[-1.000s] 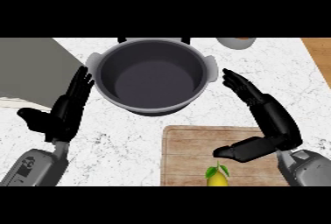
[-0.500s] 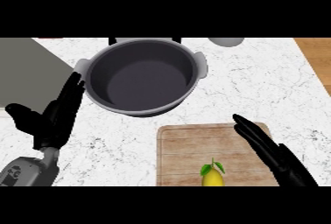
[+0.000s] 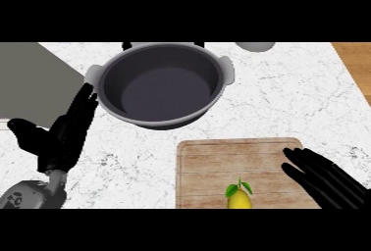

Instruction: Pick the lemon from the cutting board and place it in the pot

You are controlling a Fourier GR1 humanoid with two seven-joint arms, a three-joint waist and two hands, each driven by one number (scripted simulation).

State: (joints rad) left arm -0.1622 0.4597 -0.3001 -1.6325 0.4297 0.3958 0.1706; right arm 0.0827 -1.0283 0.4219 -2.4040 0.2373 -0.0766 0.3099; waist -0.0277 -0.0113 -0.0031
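Observation:
A yellow lemon with a green leaf lies at the near edge of the wooden cutting board, partly cut off by the view's lower edge. My right hand is open over the board's right side, fingers straight, a short way right of the lemon and not touching it. The grey pot stands empty at the upper middle, with two side handles. My left hand is open, fingers up, left of the pot and just below its left handle.
A dark grey slab covers the upper left of the white marble counter. A grey round object shows at the top edge. A wooden strip borders the upper right corner.
My right hand has dropped lower and to the right, now beside the lemon at the board's right side. The view has shifted slightly. My left hand has barely moved.

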